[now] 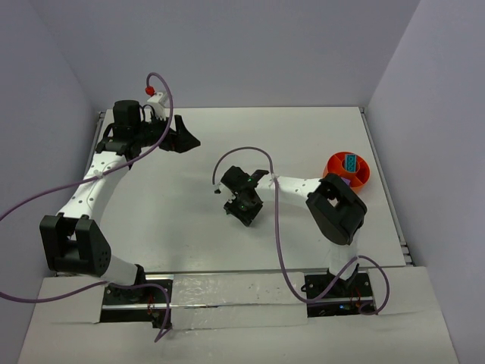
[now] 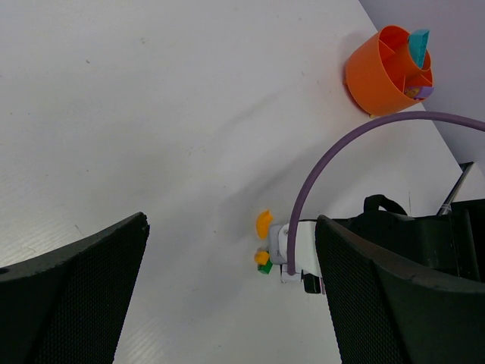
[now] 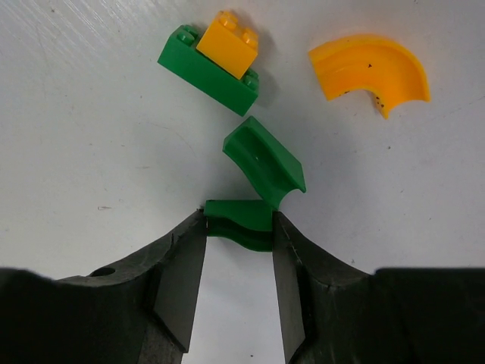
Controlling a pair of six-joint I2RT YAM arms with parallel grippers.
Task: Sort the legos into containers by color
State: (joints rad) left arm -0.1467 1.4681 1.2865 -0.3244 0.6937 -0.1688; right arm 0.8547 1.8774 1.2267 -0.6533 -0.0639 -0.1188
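Tiny plastic legos lay clustered near the middle of the white counter (image 1: pixel 174 220), under the right gripper (image 3: pixel 239 226). That gripper's two black fingers were closed on a green curved lego piece (image 3: pixel 242 216), pinching it from both sides. A second green curved piece (image 3: pixel 264 161) lay just beyond it, close enough that contact could not be ruled out. Farther on, a green rectangular brick (image 3: pixel 220 83) carried a small orange-yellow brick (image 3: pixel 227 42) on top. A curved orange piece (image 3: pixel 370 72) lay apart to the right of them. The small round orange plastic bowl with inner dividers (image 1: pixel 360 182) stood near the counter's right edge. It held a teal brick (image 1: pixel 352 161) in one compartment and a purple piece (image 2: pixel 420 92) in another. The left gripper (image 1: pixel 182 136) hung over the far left of the counter, fingers spread wide, holding nothing.
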